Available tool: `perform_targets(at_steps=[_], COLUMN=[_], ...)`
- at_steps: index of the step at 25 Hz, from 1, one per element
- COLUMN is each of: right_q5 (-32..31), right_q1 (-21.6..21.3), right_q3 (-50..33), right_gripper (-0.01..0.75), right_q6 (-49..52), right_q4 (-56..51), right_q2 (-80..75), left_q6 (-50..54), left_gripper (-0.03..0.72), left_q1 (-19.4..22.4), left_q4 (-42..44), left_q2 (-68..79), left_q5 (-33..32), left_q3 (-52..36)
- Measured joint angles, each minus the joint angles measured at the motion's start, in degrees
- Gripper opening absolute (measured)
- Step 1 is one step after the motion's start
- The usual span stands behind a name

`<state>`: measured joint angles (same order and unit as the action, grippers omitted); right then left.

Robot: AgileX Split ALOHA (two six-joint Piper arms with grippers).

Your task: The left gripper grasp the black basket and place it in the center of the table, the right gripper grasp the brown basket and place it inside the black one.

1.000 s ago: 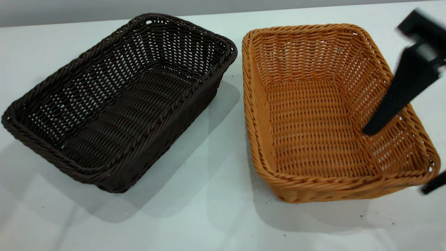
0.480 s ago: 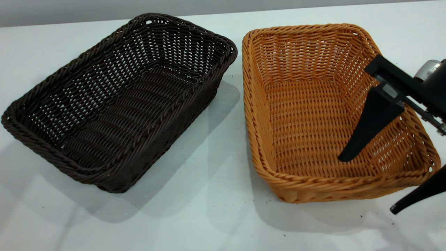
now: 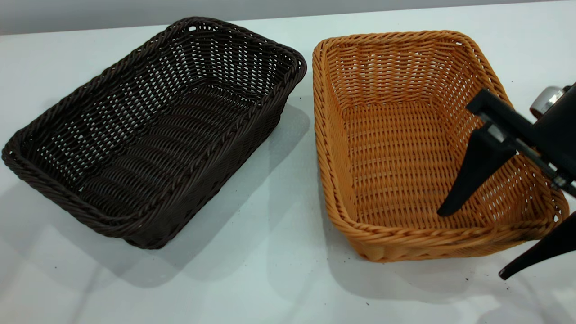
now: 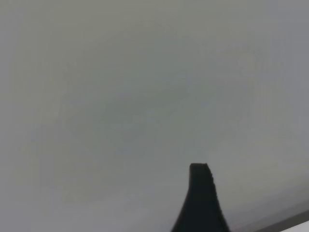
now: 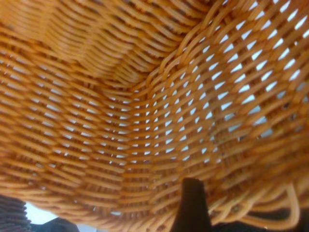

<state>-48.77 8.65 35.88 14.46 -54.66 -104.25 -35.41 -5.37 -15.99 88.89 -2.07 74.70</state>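
Observation:
The black basket (image 3: 153, 130) sits on the white table (image 3: 270, 283) at the left, empty, turned at an angle. The brown basket (image 3: 418, 144) sits beside it at the right, empty. My right gripper (image 3: 473, 244) is open over the brown basket's near right corner, one finger (image 3: 472, 173) inside the basket and the other (image 3: 540, 252) outside the wall. In the right wrist view the brown basket's weave (image 5: 145, 111) fills the picture, with one finger (image 5: 191, 205) against it and a loose strand loop (image 5: 291, 212). The left gripper is out of the exterior view; its wrist view shows one finger (image 4: 200, 198) before a blank grey surface.
A narrow gap separates the two baskets near their far corners. Bare table lies in front of both baskets. The table's far edge (image 3: 135, 27) meets a grey wall. A bit of the black basket (image 5: 10, 212) shows in the right wrist view.
My right gripper has come down and toward the brown basket's near right corner, and its fingers now straddle the wall. Neither basket has moved.

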Motion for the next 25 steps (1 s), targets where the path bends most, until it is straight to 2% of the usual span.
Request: perform_targets(at_steps=[6, 10, 25], right_q5=[3.07, 5.56, 15.25], right_q1=[0.0, 0.0, 0.0], right_q3=[0.0, 0.0, 0.84], right_gripper=[0.524, 0.49, 0.221], right_q6=[-4.13, -6.19, -9.71], right_q4=[-2.46, -4.1, -4.39], right_q2=[-0.77, -0.77, -0.72], left_q6=[0.08, 0.02, 0.02], left_gripper=[0.472, 0.472, 0.472], left_q1=[0.0, 0.0, 0.0], left_q4=[0.0, -0.06, -0.06], left_q2=[0.0, 0.0, 0.0], left_q5=[0.11, 0.11, -0.25], left_q3=[0.0, 0.0, 0.0])
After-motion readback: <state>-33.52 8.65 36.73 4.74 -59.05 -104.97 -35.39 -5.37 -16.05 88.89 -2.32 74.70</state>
